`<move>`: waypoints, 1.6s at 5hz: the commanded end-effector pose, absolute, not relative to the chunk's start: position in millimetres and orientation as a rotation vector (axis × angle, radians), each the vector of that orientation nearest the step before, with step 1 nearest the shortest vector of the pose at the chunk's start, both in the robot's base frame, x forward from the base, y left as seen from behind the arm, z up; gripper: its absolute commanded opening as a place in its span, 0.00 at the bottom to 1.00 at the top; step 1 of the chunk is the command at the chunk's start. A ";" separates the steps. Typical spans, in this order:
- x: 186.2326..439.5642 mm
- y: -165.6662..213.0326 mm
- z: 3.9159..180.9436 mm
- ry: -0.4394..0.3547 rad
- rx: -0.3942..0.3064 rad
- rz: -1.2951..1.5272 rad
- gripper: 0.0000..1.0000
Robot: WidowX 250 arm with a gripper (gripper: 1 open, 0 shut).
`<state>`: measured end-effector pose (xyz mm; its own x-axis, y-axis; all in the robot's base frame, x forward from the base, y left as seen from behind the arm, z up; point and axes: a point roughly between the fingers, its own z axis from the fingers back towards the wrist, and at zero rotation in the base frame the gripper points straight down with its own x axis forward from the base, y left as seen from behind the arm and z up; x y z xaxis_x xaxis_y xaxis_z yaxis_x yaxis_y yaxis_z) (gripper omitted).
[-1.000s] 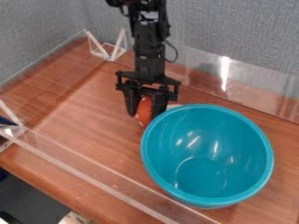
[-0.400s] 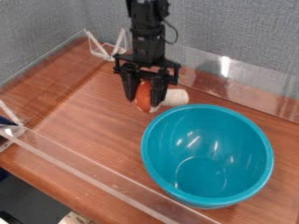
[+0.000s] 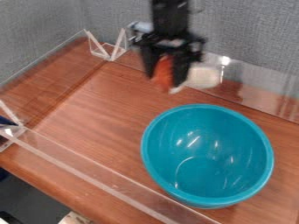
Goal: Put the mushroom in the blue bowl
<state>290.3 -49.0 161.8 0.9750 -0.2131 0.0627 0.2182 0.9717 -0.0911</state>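
Wooden worktop [image 3: 82,101], clear acrylic walls, grey backdrop. Blue bowl [image 3: 208,155] is sat front right. Gripper [image 3: 172,75] is pointed down, raised behind the bowl; mushroom [image 3: 173,73] is clamped between jaws, airborne.

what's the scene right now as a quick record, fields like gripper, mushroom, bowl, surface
gripper: gripper shut on the mushroom, pointing down, raised above the table
mushroom: mushroom red-orange cap between the fingers, cream stem showing to the right, off the table
blue bowl: blue bowl upright on the table, nothing inside
mushroom vs bowl: not yet over the bowl; it hangs beyond the bowl's far rim in the picture
surface: wooden table with clear plastic walls along the edges
task state: mushroom lifted, not yet in the bowl
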 end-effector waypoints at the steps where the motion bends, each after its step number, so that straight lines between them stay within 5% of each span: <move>1: 259.8 -96.4 170.4 -0.094 -0.106 -0.395 0.00; 3: 242.2 -120.4 114.1 -0.026 -0.125 -0.476 0.00; 4: 245.9 -113.6 102.8 -0.024 -0.113 -0.469 0.00; 8: 246.3 -100.6 109.5 -0.090 -0.075 -0.447 0.00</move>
<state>242.3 -101.0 93.5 0.8972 -0.4396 0.0411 0.4414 0.8952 -0.0608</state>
